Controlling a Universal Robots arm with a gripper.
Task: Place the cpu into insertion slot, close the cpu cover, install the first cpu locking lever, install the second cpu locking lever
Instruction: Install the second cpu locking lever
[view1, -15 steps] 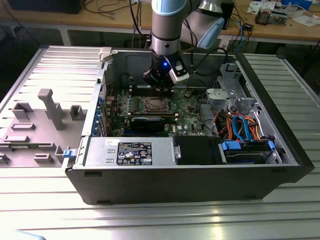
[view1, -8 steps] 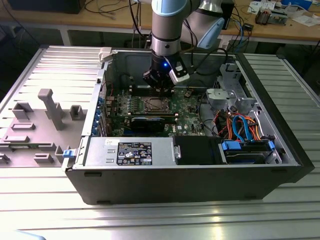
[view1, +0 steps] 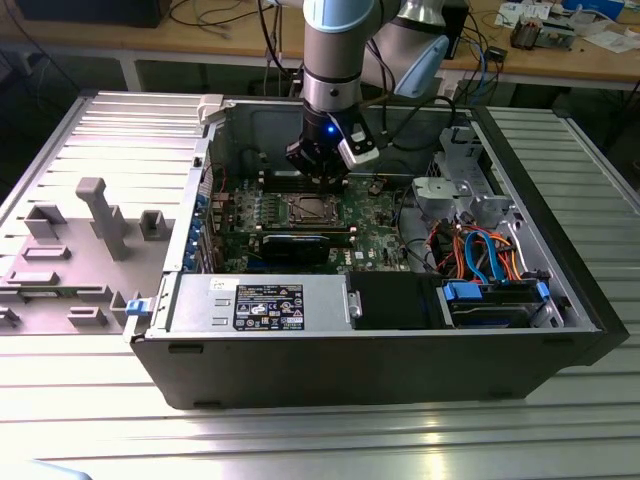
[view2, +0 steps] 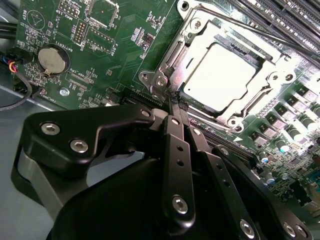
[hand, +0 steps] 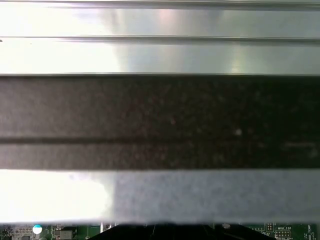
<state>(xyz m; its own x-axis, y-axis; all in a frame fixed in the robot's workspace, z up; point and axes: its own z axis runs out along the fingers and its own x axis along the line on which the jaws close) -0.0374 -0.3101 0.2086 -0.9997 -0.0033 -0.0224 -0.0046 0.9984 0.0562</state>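
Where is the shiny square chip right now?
The cpu sits in the insertion slot under the cpu cover, just beyond the gripper in the second wrist view.

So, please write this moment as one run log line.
gripper: shut, tips at socket corner | cpu: seated in insertion slot | cpu cover: closed over it

Gripper (view2: 172, 100) is sitting low inside the open computer case (view1: 300, 375), fingers pressed together, tips just beside a corner of the cpu cover (view2: 200, 37). Room above the cpu (view2: 220, 77) is staying free. Long black slots (view2: 280, 25) are crowding one side of the socket, capacitors (view2: 280, 142) another. Case back wall (view1: 270, 125) and drive cage (view1: 470, 200) are boxing in the arm.
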